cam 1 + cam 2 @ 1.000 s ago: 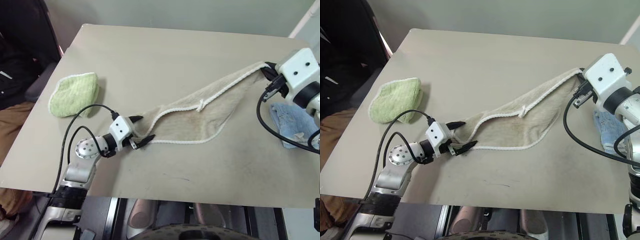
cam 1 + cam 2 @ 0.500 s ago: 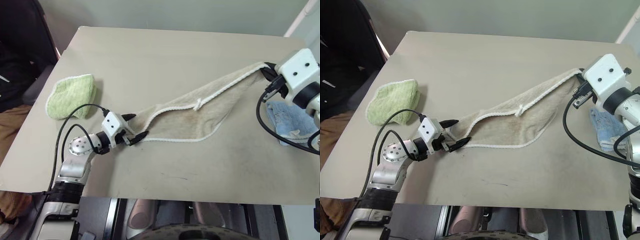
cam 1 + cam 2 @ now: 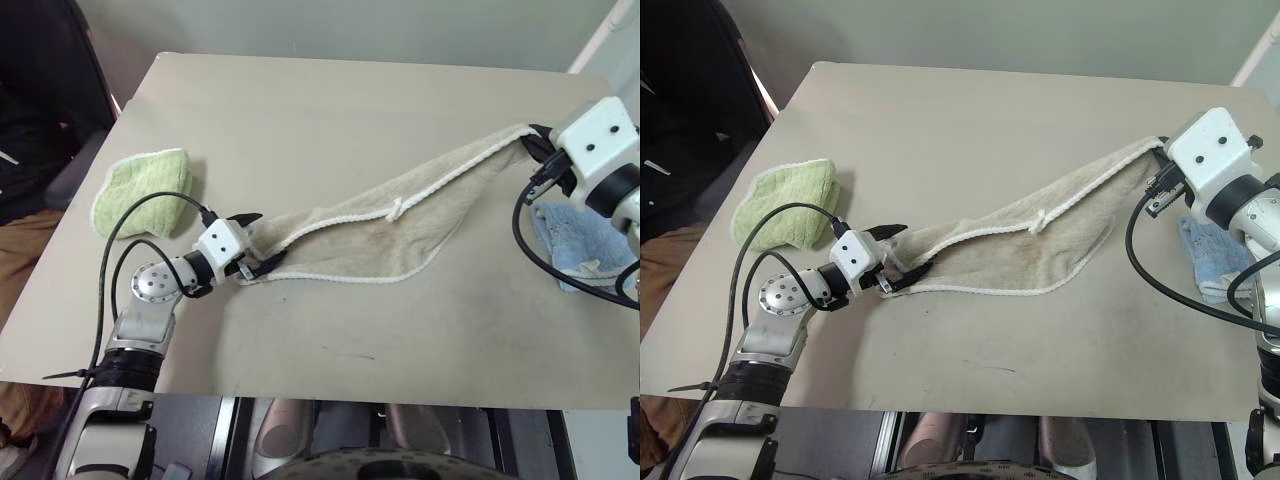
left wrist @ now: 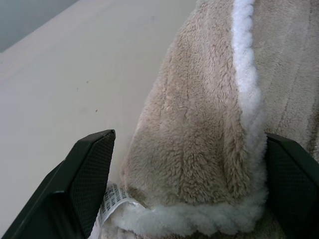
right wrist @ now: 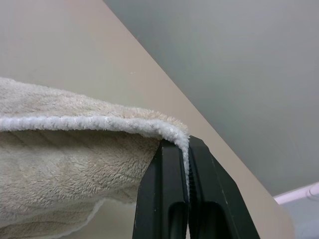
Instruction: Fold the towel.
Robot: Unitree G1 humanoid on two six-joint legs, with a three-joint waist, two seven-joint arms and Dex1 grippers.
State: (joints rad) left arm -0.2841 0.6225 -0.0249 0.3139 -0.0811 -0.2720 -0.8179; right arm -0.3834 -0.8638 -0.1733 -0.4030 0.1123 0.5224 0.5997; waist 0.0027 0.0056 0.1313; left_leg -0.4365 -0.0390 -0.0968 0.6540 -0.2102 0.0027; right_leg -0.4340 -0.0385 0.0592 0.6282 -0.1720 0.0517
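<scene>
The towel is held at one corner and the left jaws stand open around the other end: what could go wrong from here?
1. The right gripper pinches only the thin corded edge of the towel; a pull may slip it free.
2. The left gripper has its jaws open around a bunched end, so it may close on several layers and fold crookedly.
3. The towel sags onto the table, so dragging could wrinkle it.

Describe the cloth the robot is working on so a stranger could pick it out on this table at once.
On the beige table, look across the middle, between the two grippers: a long tan terry towel with white corded edging stretches from the open left gripper to the shut right gripper. Unlike the bunched light green cloth and the small light blue cloth, it is the largest.
</scene>
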